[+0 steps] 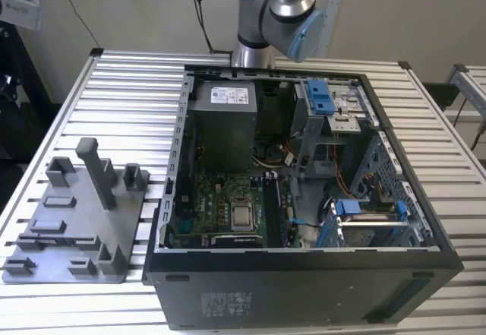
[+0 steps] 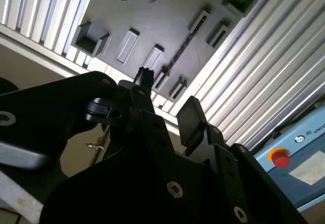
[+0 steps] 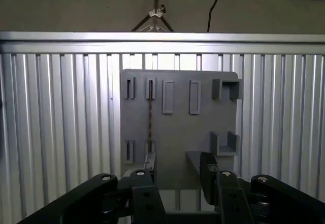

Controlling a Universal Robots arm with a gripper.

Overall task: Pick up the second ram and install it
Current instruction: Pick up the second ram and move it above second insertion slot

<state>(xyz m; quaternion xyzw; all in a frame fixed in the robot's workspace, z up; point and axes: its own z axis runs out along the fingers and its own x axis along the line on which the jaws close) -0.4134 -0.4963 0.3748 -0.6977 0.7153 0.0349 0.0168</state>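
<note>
ARM POISED OVER THE PARTS TRAY: In the first wrist view the robot's gripper (image 3: pixel 177 165) hangs over the grey holder tray (image 3: pixel 177 132), its two black fingers (image 3: pixel 207 168) apart and clamped on nothing. The second ram (image 3: pixel 150 120) stands on its long edge in the tray. It shows as a thin dark line bridging a pair of slots one row in from a side edge of the tray, and the gripper is clear of it, not touching. The tray lies on the slatted aluminium table (image 1: pixel 129 92), close to the table's edge on the exterior view's left, beside the open computer case (image 1: pixel 304 289) that takes up the table's middle. Inside the case the green motherboard (image 1: pixel 220 198) lies exposed, with its long black memory slots (image 1: pixel 275 206) near the board's edge on the exterior view's right. Whether a stick is seated in any of them cannot be told. By the look of it the task is at its very start: the stick is not yet gripped, let alone lifted, and both the carry to the case and the seating in a slot are undone
</note>
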